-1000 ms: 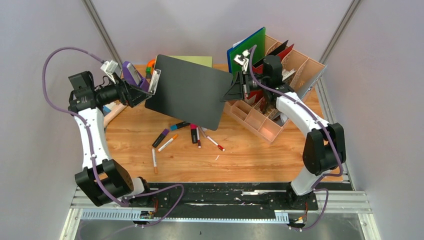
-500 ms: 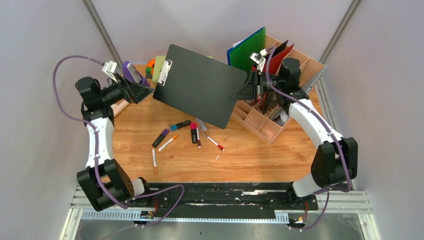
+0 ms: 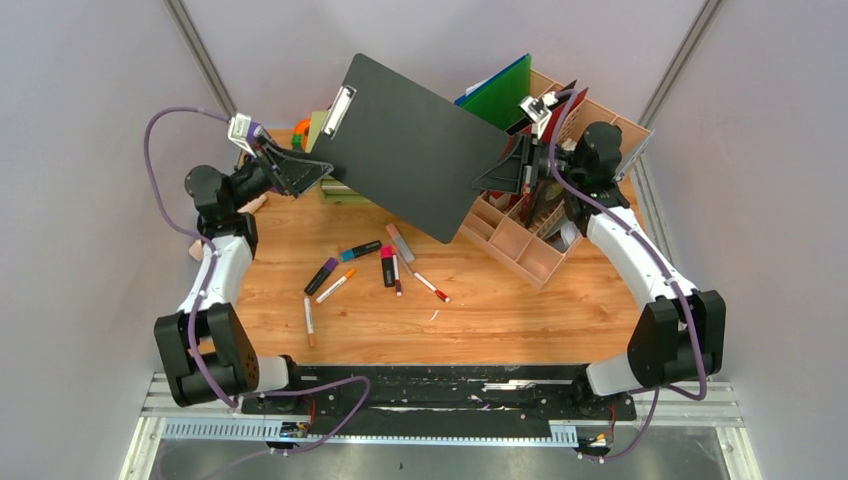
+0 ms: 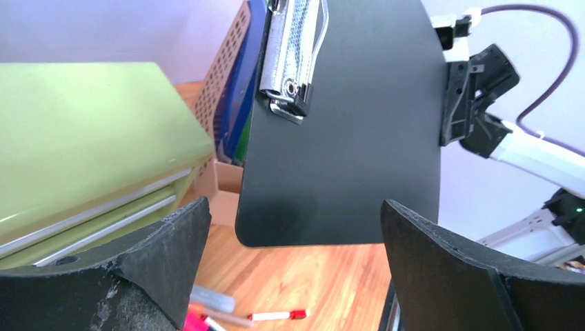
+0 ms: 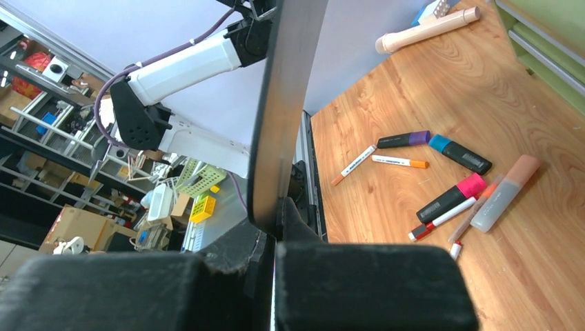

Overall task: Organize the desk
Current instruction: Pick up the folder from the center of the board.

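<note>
Clipboard up in the air, 1 arm holding it

Left arm reaches in over the left part of the desk [image 3: 500,320], with the left gripper [image 3: 322,168] spread wide and empty, just off the clip end of the black clipboard [image 3: 415,140]. The board hangs tilted above the desk, over loose markers [image 3: 385,265] lying on bare wood. Right gripper [image 3: 492,178] is clamped on its right edge, just beside the wooden organizer [image 3: 525,245].

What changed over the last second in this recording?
The right gripper, shut on the clipboard, carried it up and back toward the wooden organizer. The open left gripper followed its clip end. The markers on the desk stayed put.
</note>
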`<move>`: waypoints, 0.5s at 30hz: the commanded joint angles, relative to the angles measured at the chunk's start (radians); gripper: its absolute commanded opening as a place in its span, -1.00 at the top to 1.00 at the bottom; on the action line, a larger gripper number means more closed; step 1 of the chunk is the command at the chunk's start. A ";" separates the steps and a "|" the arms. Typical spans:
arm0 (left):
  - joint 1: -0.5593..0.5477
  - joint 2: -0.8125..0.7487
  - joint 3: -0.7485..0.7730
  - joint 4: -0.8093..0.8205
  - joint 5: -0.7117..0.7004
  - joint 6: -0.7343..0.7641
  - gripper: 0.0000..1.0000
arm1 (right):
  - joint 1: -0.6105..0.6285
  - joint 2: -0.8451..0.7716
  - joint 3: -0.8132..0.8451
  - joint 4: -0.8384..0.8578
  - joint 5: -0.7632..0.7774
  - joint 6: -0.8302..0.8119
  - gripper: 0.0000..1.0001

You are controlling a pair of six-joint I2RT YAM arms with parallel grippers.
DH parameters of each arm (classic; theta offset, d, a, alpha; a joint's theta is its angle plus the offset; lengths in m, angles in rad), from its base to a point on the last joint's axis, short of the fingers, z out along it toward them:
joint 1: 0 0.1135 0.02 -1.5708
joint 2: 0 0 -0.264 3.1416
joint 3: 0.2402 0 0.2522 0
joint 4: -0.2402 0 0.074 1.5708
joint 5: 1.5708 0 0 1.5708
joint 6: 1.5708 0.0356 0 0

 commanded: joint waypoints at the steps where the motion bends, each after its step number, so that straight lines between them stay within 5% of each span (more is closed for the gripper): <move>1: -0.060 0.069 -0.013 0.309 -0.059 -0.188 -1.00 | -0.013 -0.051 -0.029 0.145 0.043 0.053 1.00; 6: -0.125 0.170 -0.014 0.614 -0.124 -0.414 -1.00 | -0.018 -0.057 -0.095 0.239 0.080 0.108 1.00; 15: -0.226 0.200 -0.003 0.659 -0.201 -0.442 -0.87 | -0.022 -0.050 -0.157 0.272 0.135 0.114 1.00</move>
